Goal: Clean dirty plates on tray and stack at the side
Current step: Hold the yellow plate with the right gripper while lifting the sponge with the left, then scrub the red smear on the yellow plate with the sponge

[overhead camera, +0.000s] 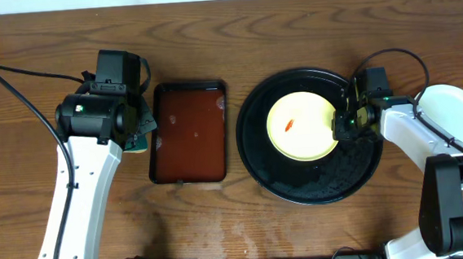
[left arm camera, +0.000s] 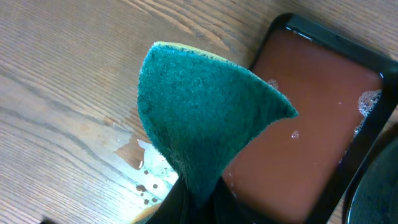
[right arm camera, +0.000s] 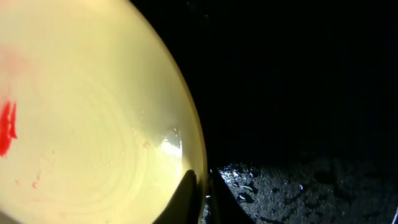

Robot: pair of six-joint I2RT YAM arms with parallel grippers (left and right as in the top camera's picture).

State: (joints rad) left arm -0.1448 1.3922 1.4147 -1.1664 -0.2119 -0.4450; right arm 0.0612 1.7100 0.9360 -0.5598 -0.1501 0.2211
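Right gripper (right arm camera: 201, 186): jaws clamped on the rim of the yellow plate (right arm camera: 93, 124), one finger inside the edge, one outside. The plate lies flat on the black tray (right arm camera: 298, 93), slightly above its centre in the overhead view. It bears a red smear (right arm camera: 7, 127). Tray floor beside the jaws is wet.

Left gripper (left arm camera: 189, 199): jaws pinched on a green sponge (left arm camera: 205, 106), held left of the black tray, past the reddish-brown tray (left arm camera: 336, 42), which holds brown liquid.

White plate (overhead camera: 453, 114): on the tabletop (left arm camera: 62, 62), off the black tray to its right.
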